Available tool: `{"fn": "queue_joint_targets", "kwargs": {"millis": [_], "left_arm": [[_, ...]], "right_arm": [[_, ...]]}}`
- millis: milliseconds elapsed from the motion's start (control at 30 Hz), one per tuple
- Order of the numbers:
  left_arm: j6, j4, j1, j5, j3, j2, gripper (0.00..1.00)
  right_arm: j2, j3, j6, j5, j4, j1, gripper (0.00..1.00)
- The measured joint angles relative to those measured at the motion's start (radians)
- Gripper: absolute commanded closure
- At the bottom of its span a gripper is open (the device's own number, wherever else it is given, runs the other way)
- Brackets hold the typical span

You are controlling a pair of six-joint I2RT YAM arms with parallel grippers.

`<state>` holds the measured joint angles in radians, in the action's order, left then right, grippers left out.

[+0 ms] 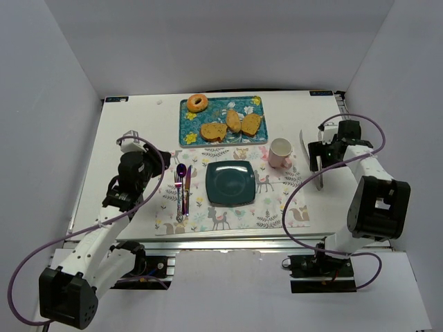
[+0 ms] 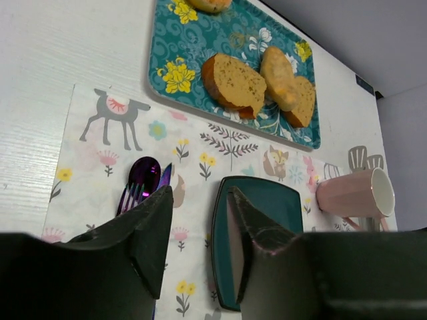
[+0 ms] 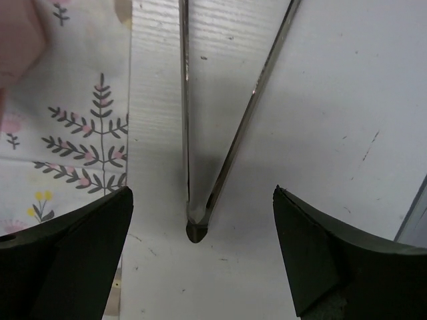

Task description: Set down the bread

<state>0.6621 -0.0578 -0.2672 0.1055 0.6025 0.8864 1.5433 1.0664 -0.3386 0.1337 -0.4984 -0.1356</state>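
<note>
Three pieces of bread (image 1: 233, 124) lie on the teal flowered tray (image 1: 188, 128) at the back, beside a bagel (image 1: 197, 103). In the left wrist view the bread slices (image 2: 233, 81) are far ahead of the fingers. My left gripper (image 1: 152, 166) hovers over the placemat's left side, open (image 2: 199, 233) with nothing between its fingers. The dark teal plate (image 1: 230, 182) sits bare at the mat's centre. My right gripper (image 1: 320, 153) is open wide (image 3: 202, 193) above metal tongs (image 3: 200, 133) that lie on the table, not gripped.
A pink mug (image 1: 280, 152) stands upright on the mat's right part. Purple cutlery (image 1: 182, 190) rests left of the plate. The tongs (image 1: 319, 176) lie right of the floral placemat (image 1: 277, 214). White walls enclose the table.
</note>
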Motion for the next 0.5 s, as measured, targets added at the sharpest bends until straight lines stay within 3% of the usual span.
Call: {"fn": "queue_joint_targets", "kwargs": {"millis": [333, 433, 500], "left_arm": [[0.0, -0.038, 0.0, 0.003, -0.006, 0.015, 0.46], [0.001, -0.048, 0.0, 0.003, -0.006, 0.016, 0.46], [0.002, -0.048, 0.0, 0.005, -0.006, 0.016, 0.46]], "right_arm": [[0.211, 0.026, 0.061, -0.027, 0.066, 0.001, 0.19], [0.249, 0.038, 0.071, -0.041, 0.107, 0.005, 0.27], [0.263, 0.04, 0.073, -0.049, 0.14, 0.007, 0.38]]}}
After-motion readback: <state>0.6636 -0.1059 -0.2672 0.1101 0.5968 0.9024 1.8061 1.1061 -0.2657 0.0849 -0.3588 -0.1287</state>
